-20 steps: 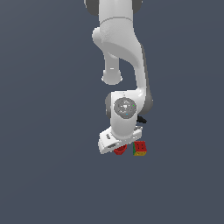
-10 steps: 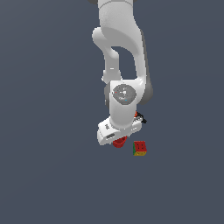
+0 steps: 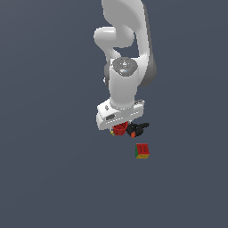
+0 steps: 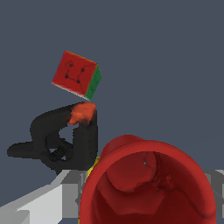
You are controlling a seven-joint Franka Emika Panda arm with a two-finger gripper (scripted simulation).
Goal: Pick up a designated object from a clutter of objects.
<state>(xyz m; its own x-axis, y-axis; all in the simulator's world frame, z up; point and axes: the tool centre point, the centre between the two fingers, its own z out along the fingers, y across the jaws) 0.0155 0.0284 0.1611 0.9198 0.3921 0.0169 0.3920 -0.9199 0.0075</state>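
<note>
Puzzle cube (image 3: 142, 151) on grey floor (image 3: 53, 169)

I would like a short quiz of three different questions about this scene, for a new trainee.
1. True or false: the small red plastic cup sits right at the tool.
2. Which object lies apart from the others?
A. black clamp with orange-red tips
B. multicoloured puzzle cube
C. red cup
3. Fill in: the clamp lies between the cup and the ____.

Key: 1 true; 2 B; 3 cube.
</note>
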